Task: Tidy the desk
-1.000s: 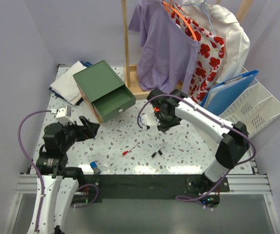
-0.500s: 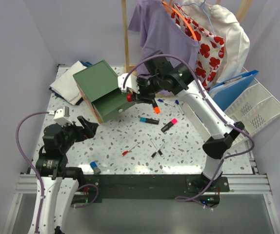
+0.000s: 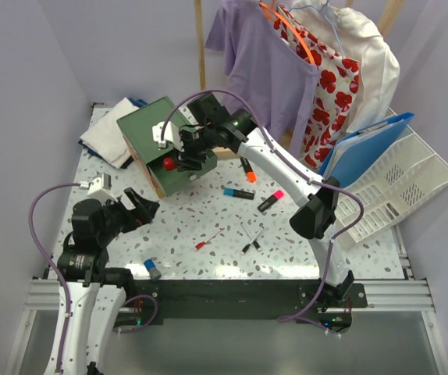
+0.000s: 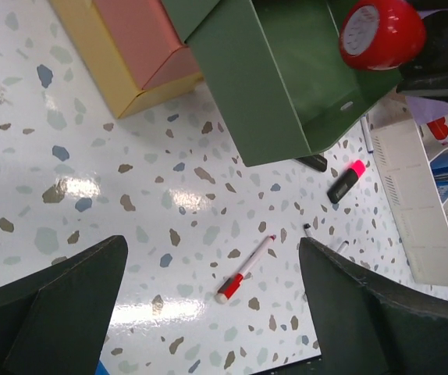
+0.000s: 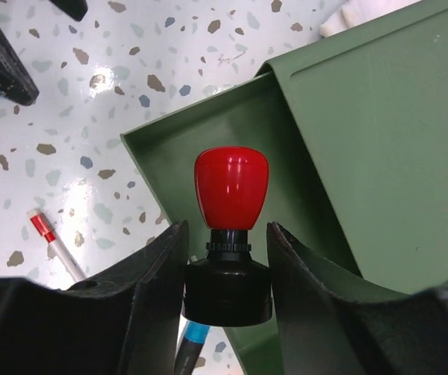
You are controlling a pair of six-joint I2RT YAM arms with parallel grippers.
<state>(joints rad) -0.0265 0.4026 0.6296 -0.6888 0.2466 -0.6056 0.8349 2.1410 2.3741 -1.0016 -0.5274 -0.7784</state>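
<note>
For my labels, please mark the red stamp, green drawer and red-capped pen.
red stamp (image 5: 232,186): right wrist view, red knob.
green drawer (image 4: 275,90): left wrist view, outer wall.
red-capped pen (image 4: 247,264): left wrist view, white barrel.

Desk (image 3: 208,223): you are looking at white, carrying small multicoloured terrazzo speckles.
Drawer box (image 3: 147,129): it is showing you plain dark green.
Stamp (image 5: 231,187): you are seeing a glossy red knob sitting on a black base.
Right fingers (image 5: 146,289): they are reading black.
Left fingers (image 4: 60,312): they are reading dark grey.
Pen (image 4: 243,269): you are seeing a white barrel wearing a red cap.
Highlighter (image 4: 346,180): a black body is carrying a neon pink cap.
Carton (image 4: 142,39): it is showing you yellow and pink faces.
Folder (image 3: 364,152): it is showing blue.
Shirt (image 3: 263,70): you are looking at lilac.
Hanging cloth (image 3: 329,86): white is carrying red flowers.
</note>
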